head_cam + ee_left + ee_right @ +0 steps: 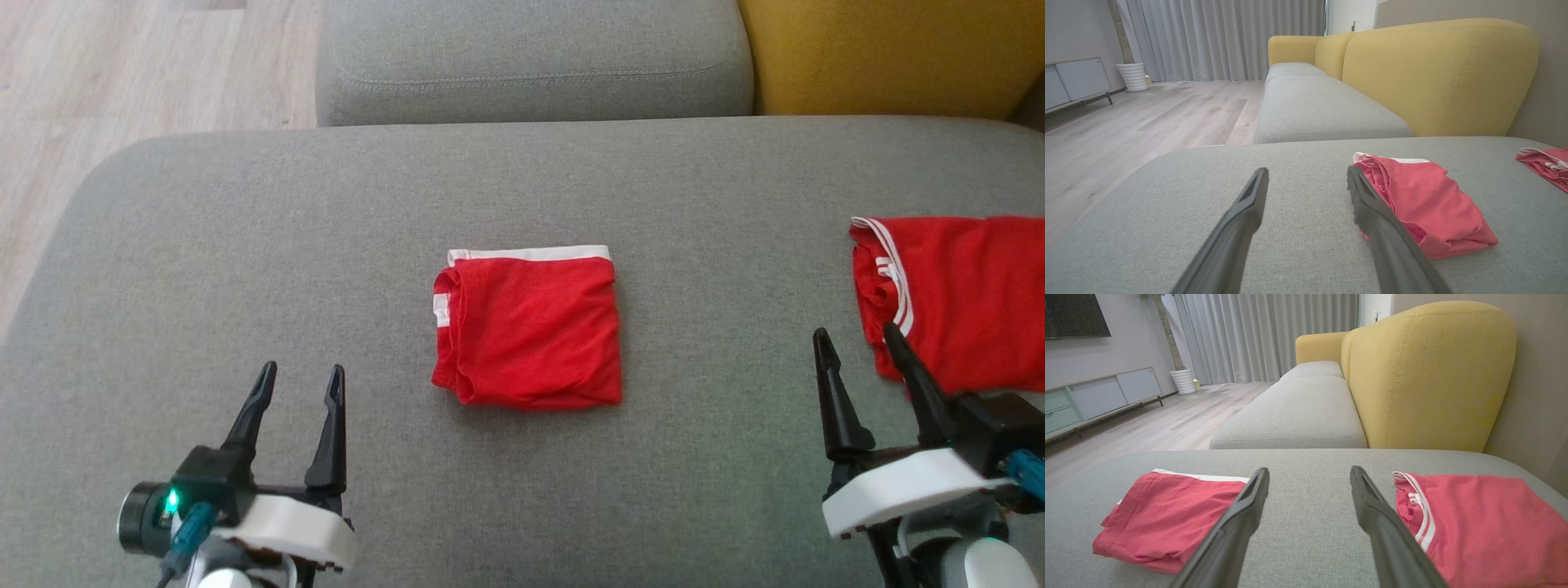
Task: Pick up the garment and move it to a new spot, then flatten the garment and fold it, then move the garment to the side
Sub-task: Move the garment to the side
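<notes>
A red garment point(526, 331) with white trim lies folded into a square at the middle of the grey cushion point(245, 245); it also shows as the garment point(1425, 204) in the left wrist view and the garment point(1163, 516) in the right wrist view. My left gripper point(300, 384) hovers open at the lower left, well short of it, nothing between its fingers. At the lower right my right gripper point(857, 343) is open and empty too. In the wrist views the left gripper point(1306, 175) and right gripper point(1309, 475) show spread jaws over bare fabric.
A second red garment point(955, 294) with white stripes lies folded at the cushion's right edge, just beyond my right fingers. Behind are another grey seat point(531, 57), a yellow backrest point(890, 53) and wooden floor point(122, 73) to the left.
</notes>
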